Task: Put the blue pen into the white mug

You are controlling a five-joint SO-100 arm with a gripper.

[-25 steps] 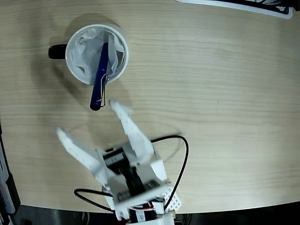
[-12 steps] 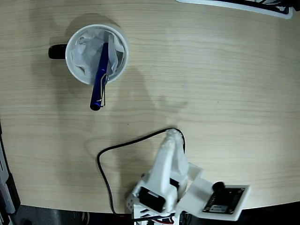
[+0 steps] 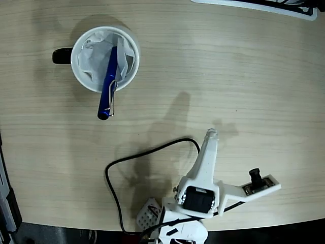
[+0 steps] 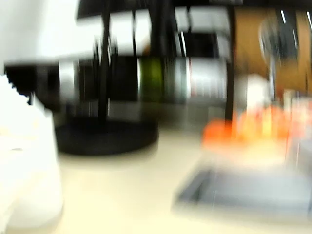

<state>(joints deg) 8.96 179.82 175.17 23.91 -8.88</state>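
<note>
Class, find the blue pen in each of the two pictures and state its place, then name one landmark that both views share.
Fixed view: the blue pen is upper left, leaning in the white mug, its clip end sticking out over the rim toward the bottom of the picture.
Wrist view: not in it; the picture is badly blurred.
Shared landmark: the light wooden table, pale across the bottom of the wrist view.
</note>
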